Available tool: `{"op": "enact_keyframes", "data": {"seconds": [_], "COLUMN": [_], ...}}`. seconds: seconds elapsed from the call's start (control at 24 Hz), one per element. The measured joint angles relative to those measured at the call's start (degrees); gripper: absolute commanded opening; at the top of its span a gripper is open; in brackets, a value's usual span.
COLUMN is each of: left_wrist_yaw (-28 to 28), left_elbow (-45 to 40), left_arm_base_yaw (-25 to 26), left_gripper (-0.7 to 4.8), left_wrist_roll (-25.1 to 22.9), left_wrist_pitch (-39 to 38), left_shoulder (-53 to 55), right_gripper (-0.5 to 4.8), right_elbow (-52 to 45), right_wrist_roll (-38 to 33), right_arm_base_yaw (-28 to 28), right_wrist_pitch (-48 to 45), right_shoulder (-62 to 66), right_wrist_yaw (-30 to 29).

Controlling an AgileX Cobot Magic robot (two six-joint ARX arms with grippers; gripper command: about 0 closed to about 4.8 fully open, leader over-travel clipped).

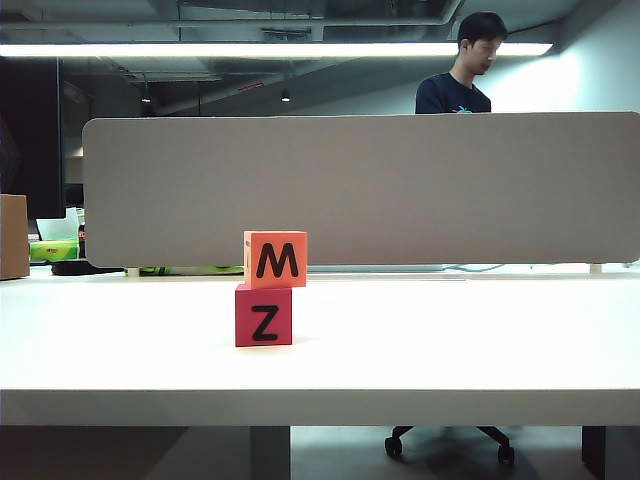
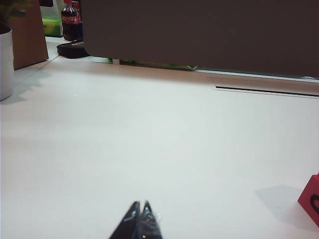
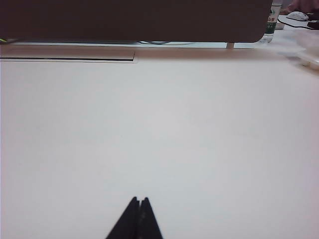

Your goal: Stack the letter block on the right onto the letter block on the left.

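Note:
An orange block with the letter M (image 1: 275,259) rests on top of a red block with the letter Z (image 1: 264,315) on the white table (image 1: 450,340), shifted slightly to the right of it. A corner of the red block (image 2: 311,199) shows in the left wrist view. Neither arm shows in the exterior view. My left gripper (image 2: 140,204) is shut and empty above bare table, well away from the blocks. My right gripper (image 3: 139,199) is also shut with nothing in it, over bare table; no block shows in its view.
A grey partition (image 1: 360,190) runs along the table's far edge, with a person (image 1: 460,75) behind it. A brown box (image 1: 13,235) stands at the far left. A white pot (image 2: 5,62) and a cola bottle (image 2: 70,20) sit at the table's far left corner.

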State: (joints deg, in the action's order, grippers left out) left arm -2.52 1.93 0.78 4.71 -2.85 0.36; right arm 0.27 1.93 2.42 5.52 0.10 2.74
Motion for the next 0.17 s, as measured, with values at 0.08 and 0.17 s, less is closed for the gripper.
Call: {"op": "enact_keyframes", "data": {"seconds": [0.08, 0.17], "left_wrist_yaw": [0.0, 0.0], "left_elbow": [0.0, 0.0], "left_arm_base_yaw": [0.0, 0.0], "left_gripper": [-0.05, -0.05], "left_wrist_roll": [0.0, 0.0], "left_wrist_pitch": [0.0, 0.0], "left_shoulder": [0.0, 0.0], "right_gripper": [0.03, 0.03], "right_elbow": [0.0, 0.0], "right_wrist_roll": [0.0, 0.0], "right_arm_base_yaw": [0.0, 0.0], "right_wrist_pitch": [0.0, 0.0], "right_shoulder": [0.0, 0.0], "right_wrist_yaw": [0.0, -0.02]}}
